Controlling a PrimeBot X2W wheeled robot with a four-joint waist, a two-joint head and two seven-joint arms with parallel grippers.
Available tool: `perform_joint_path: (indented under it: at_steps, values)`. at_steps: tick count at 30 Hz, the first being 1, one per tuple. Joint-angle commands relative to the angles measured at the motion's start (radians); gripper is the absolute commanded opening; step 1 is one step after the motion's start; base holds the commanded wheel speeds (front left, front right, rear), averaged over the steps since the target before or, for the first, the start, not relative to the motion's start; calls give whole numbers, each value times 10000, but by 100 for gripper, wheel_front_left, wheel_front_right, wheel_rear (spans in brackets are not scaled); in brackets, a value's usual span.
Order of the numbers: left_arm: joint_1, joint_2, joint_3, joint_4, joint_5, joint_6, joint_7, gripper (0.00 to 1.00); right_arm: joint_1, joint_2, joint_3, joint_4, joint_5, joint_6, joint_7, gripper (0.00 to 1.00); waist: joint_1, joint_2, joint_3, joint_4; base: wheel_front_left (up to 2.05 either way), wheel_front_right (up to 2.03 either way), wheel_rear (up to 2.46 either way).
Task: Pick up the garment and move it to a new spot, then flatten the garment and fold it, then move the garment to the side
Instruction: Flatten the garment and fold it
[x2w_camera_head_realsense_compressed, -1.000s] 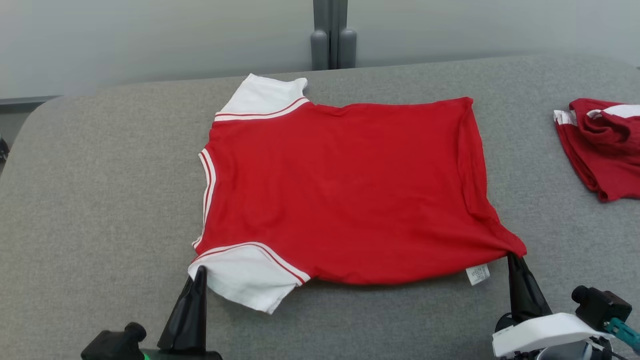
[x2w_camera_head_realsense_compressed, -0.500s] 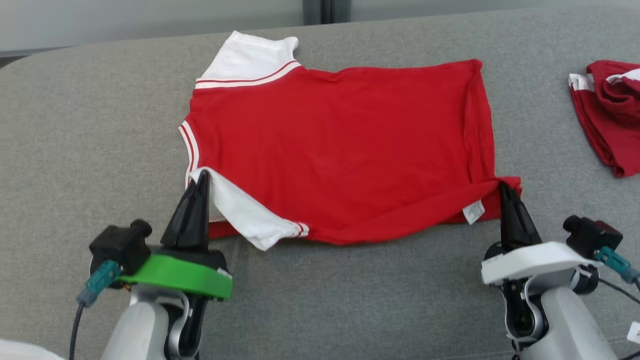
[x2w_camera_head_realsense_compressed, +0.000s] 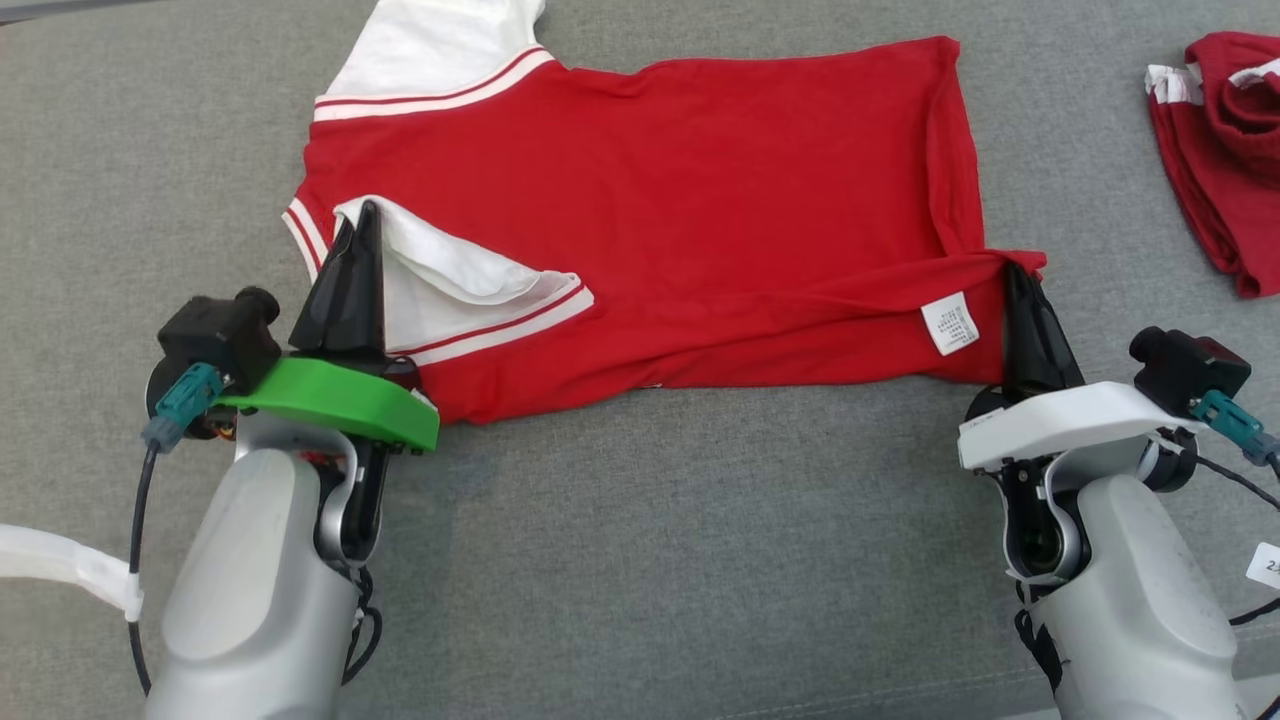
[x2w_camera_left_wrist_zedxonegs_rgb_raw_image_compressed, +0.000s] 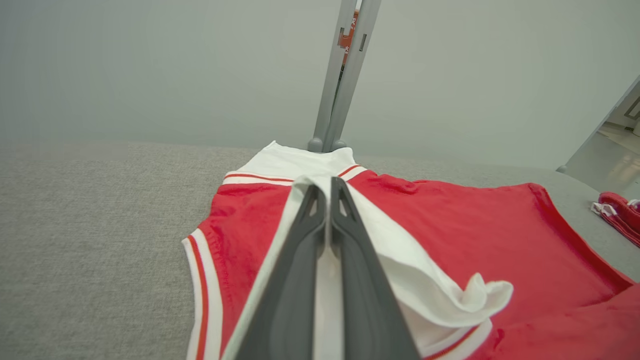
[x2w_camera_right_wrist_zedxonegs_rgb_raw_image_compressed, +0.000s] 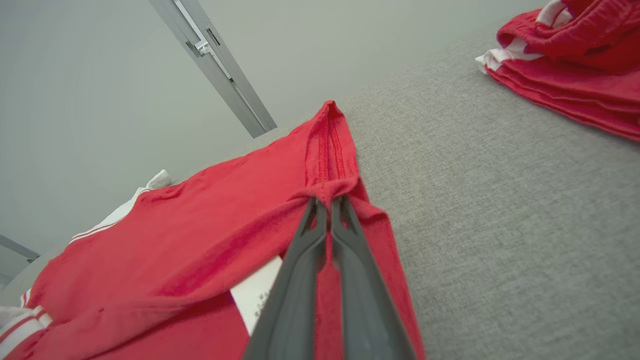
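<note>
- Head view: garment (x2w_camera_head_realsense_compressed: 680, 200) (red tee, white sleeves) lies spread on the grey table (x2w_camera_head_realsense_compressed: 650, 540), its near edge lifted and doubled over the body.
- The left gripper (x2w_camera_head_realsense_compressed: 367, 212) has its jaws closed, pinching the white near sleeve (x2w_camera_head_realsense_compressed: 450, 285). The right gripper (x2w_camera_head_realsense_compressed: 1012, 272) has its jaws closed on the hem corner (x2w_camera_head_realsense_compressed: 1028, 258). The care label (x2w_camera_head_realsense_compressed: 950, 323) sits face up just beside it.
- Risk: L tip looks further in than R, so I expect a skewed fold line unless both advance evenly.
- Pose: both forearms rise from the bottom edge, approx parallel and well apart, fingers pointing toward the far edge.
- Left wrist view: fingers (x2w_camera_left_wrist_zedxonegs_rgb_raw_image_compressed: 300, 280) are pressed together, w/ white cloth draped over the tips and a loose flap bunched to one side.
- Risk: the grip seems to be on the sleeve only. The sleeve could land crumpled inside the fold, and the body panel may lag behind.
- Right wrist view: fingers are together, w/ the hem gathered into a small knot at the tips.
- Risk: it's a thin pinch, so a sideways tug could slip it out.
- A second red pile (x2w_camera_right_wrist_zedxonegs_rgb_raw_image_compressed: 575, 55) lies well apart. A wide swing of the R arm could snag it.
</note>
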Motion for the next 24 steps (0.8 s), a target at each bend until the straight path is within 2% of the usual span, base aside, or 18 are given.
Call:
perform_joint_path:
  at_steps: [1, 5, 8, 9, 10, 11, 12, 13, 19, 24]
  values:
    - [-329, 5, -9, 168, 81, -49, -88, 0, -145, -32, 58, 65, 49, -5, -44, 0, 0, 0, 81, -73, 0, 0, 0]
    - [-817, -92, 15, 605, 244, -80, -184, 0, -237, -34, 152, 153, 88, -5, -43, 2, 0, 0, 97, -76, 0, 0, 0]
    - [-1169, -151, 99, 866, 366, -102, -204, 0, -276, -34, 192, 193, 114, -5, -43, 47, 0, 0, 104, -91, 0, 0, 0]
    - [-1304, -167, 206, 883, 404, -110, -203, 0, -319, -34, 217, 194, 92, -5, -43, 79, 0, 0, 120, -103, 0, 0, 0]
    - [-1372, -188, 319, 915, 440, -106, -205, 0, -358, -35, 224, 191, 67, -5, -43, 100, 0, 0, 134, -115, 0, 0, 0]
    - [-1417, -211, 432, 938, 515, -102, -203, 0, -396, -37, 244, 196, -57, -5, -43, 100, 0, 0, 145, -134, 0, 0, 0]
    - [-1458, -228, 525, 925, 579, -93, -198, 44, -412, -34, 267, 202, -122, -5, -43, 100, 0, 0, 153, -150, 0, 0, 0]
    - [-1489, -255, 657, 867, 671, -99, -199, 100, -434, -34, 272, 160, -165, -5, -43, 100, 0, 0, 165, -174, 0, 0, 0]
    - [-1016, -451, 1149, 267, 1029, -141, -190, 100, -131, -31, 54, -322, -879, -5, -43, 100, 0, 0, 29, -183, 0, 0, 0]
    - [-53, -603, 1498, -574, 896, -201, -191, 100, 608, -32, -229, -926, -1619, -5, -42, 100, 0, 0, -433, -34, 0, 0, 0]
